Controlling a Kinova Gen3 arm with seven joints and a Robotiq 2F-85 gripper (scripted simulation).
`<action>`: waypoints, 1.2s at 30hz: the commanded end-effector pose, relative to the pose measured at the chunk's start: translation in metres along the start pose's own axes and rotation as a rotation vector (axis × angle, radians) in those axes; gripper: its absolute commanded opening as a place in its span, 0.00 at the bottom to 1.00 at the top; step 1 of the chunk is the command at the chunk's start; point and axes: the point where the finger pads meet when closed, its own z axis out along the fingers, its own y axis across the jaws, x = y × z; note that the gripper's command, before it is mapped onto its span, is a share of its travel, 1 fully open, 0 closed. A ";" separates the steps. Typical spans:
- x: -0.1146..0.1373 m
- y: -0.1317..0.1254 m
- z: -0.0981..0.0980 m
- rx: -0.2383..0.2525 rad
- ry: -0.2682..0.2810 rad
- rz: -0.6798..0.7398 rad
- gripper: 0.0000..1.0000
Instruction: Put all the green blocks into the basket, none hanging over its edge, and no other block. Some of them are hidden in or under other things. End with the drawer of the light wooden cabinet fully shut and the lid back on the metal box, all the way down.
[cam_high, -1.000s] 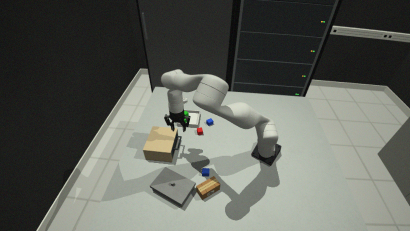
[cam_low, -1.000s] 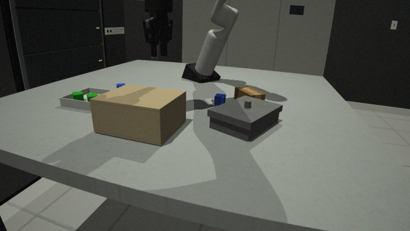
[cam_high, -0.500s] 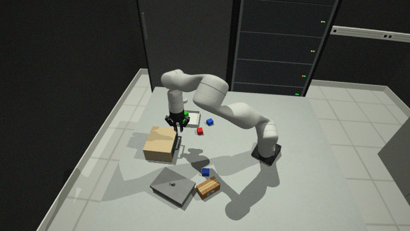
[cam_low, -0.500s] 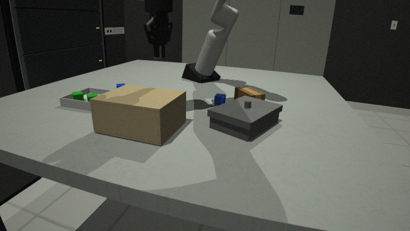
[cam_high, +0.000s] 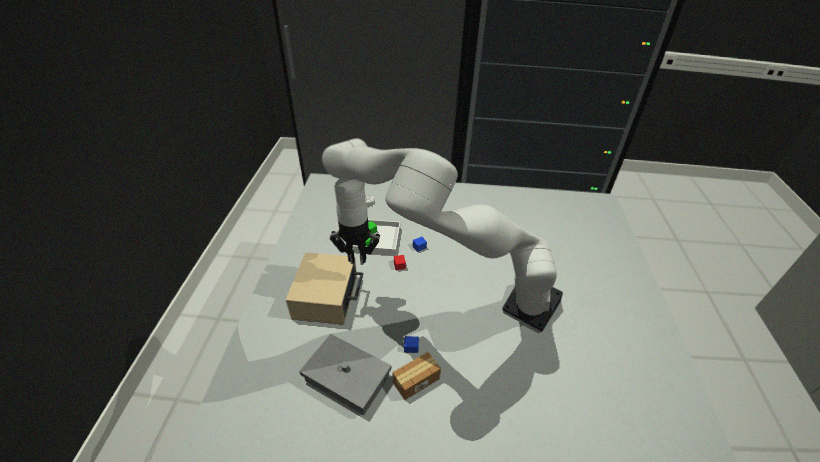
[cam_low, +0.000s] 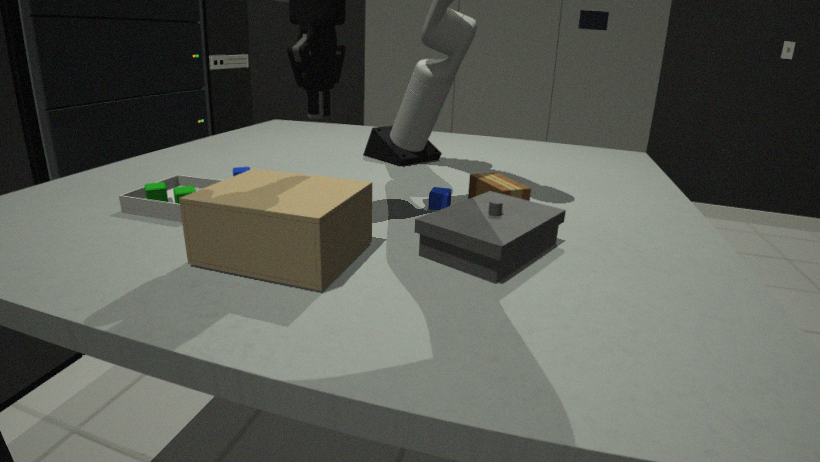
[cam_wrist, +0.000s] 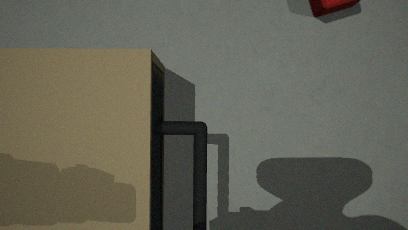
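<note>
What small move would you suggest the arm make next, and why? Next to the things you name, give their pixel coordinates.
Probably shift the gripper (cam_high: 356, 259) (cam_low: 319, 114) over the drawer handle (cam_high: 358, 285) (cam_wrist: 200, 170), then lower it: the handle juts out, two green blocks (cam_high: 371, 227) (cam_low: 156, 192) already sit in the basket (cam_high: 397, 237) (cam_low: 137, 207), and others may be hidden.

Drawer handle (cam_wrist: 200, 175) and red block (cam_wrist: 335, 6) cut off by the wrist view's edges.

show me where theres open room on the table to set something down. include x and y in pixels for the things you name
Open patches: between the red block (cam_high: 399, 262) (cam_wrist: 334, 6) and the arm's base (cam_high: 507, 310) (cam_low: 374, 150); also right of the cardboard box (cam_high: 417, 375) (cam_low: 499, 186) in the top view. Crowded: the cardboard box, metal box (cam_high: 344, 384) (cam_low: 459, 252) and nearer blue block (cam_high: 411, 344) (cam_low: 439, 198).
</note>
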 end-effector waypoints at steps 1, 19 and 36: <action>0.000 -0.003 -0.001 0.013 0.001 0.009 0.30; 0.000 -0.003 0.003 0.013 0.001 0.010 0.30; 0.000 -0.003 0.032 0.013 0.002 0.010 0.30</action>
